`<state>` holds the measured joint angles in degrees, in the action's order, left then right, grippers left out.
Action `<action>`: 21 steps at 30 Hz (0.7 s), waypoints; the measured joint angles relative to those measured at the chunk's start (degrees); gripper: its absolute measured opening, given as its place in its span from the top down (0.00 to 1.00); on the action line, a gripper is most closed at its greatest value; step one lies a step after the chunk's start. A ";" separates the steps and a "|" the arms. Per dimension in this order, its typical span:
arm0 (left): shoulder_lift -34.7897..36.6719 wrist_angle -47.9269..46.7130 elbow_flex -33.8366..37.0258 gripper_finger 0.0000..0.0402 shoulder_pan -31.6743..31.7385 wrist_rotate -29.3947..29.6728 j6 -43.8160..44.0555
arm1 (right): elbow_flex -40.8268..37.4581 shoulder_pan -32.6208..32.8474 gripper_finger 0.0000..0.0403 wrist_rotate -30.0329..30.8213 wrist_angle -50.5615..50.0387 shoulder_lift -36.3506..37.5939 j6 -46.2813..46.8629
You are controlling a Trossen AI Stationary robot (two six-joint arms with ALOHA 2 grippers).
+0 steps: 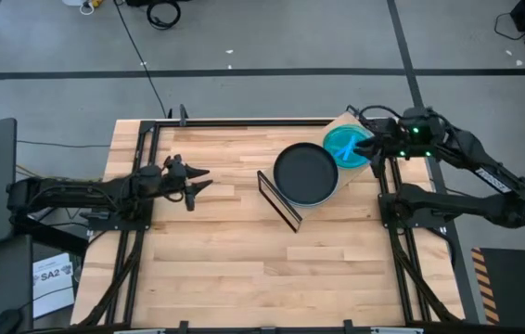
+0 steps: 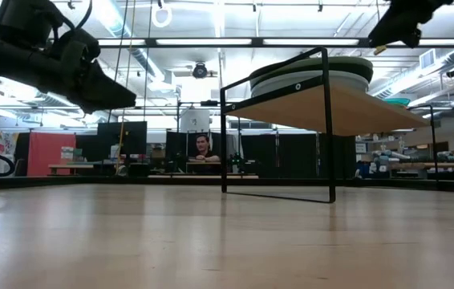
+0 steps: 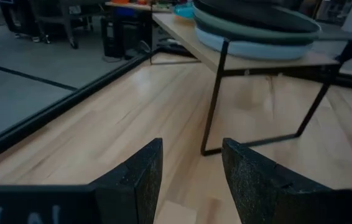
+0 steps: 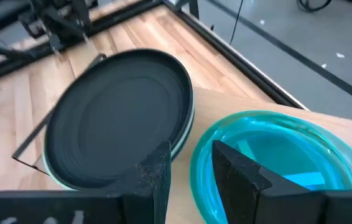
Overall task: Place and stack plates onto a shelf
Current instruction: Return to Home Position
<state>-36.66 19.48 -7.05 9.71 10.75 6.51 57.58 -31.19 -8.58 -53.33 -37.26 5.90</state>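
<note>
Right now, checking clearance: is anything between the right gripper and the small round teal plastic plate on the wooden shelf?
Nothing visible: the right gripper hangs open above the small teal plate; the round black plate lies beside. Left gripper waits apart.

a: how many plates on the shelf (image 2: pixel 315 108)?

b: one shelf, two piles. the big pile shows three: a black plate (image 3: pixel 257 15), a grey-green plate (image 3: pixel 250 31) and a light blue plate (image 3: pixel 244 50). then one teal plate (image 4: pixel 269 155); whether more lie under it, i can't tell.

a: arms?

b: two, so one left end effector (image 1: pixel 204 179) and one right end effector (image 1: pixel 364 148). one person (image 2: pixel 204 148) far behind.
</note>
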 joint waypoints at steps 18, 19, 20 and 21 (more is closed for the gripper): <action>5.68 -12.57 0.06 0.57 -4.94 7.67 -0.09 | -12.53 -0.03 0.69 -0.30 3.05 17.03 1.64; 5.68 -12.87 0.09 0.57 -5.18 7.67 -0.08 | -13.43 -0.03 0.69 -1.01 3.81 18.10 1.70; 5.68 -12.91 0.09 0.57 -5.31 7.67 -0.09 | -14.38 -0.03 0.69 -2.00 4.99 19.17 1.90; 5.68 -12.87 0.09 0.57 -5.49 7.67 -0.16 | -15.29 -0.03 0.69 -3.16 6.09 20.20 2.05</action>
<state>-30.98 6.61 -6.96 4.22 18.41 6.35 42.29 -31.22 -11.74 -47.24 -17.06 7.95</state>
